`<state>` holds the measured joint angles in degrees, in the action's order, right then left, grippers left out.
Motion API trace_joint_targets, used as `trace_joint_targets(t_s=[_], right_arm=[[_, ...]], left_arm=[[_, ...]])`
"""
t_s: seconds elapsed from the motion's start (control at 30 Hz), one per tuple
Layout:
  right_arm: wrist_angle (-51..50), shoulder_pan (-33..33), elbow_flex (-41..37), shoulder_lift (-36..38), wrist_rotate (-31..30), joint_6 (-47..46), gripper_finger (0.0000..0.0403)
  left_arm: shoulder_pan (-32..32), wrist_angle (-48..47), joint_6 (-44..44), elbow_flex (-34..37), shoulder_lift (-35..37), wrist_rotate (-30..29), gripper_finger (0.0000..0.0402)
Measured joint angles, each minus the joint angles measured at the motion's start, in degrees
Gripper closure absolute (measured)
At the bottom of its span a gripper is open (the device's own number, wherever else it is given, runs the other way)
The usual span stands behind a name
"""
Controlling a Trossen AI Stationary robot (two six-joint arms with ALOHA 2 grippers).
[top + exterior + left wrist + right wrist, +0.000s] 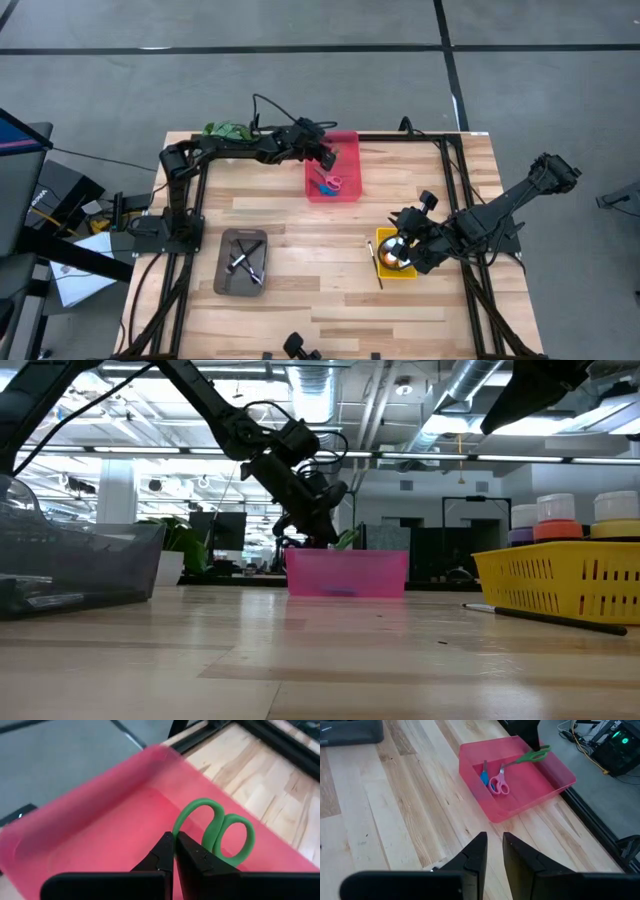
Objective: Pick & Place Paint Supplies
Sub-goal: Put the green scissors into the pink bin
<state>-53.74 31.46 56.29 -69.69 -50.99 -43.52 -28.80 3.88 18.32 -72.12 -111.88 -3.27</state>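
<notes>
Now the left pincer (174, 851) hangs over the red tray (345, 186) at twelve o'clock on the counter (300, 215), clamped on the green scissors (220, 827). Pink scissors (498, 783) and blue scissors (484, 777) lie inside the tray. At four o'clock, the right pincer (493, 851) is slightly apart over the yellow tray (383, 240).

left gripper (327, 155) is pinched closed, arm stretched way out; right gripper (400, 243) hangs high, fingers slightly apart.
</notes>
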Motion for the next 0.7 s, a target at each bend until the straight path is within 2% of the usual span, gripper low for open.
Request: trace_joint_targets(t_s=[0.43, 0.7], right_arm=[[0.02, 0.00, 0.00, 0.00, -0.03, 0.11, 0.0346], [0.02, 0.00, 0.00, 0.00, -0.03, 0.45, 0.0346]], left_arm=[[0.00, -2.94, 0.19, 0.17, -0.09, -1.86, 0.0401], [0.00, -2.58, 1.69, 3.47, -0.09, -1.86, 0.0401]])
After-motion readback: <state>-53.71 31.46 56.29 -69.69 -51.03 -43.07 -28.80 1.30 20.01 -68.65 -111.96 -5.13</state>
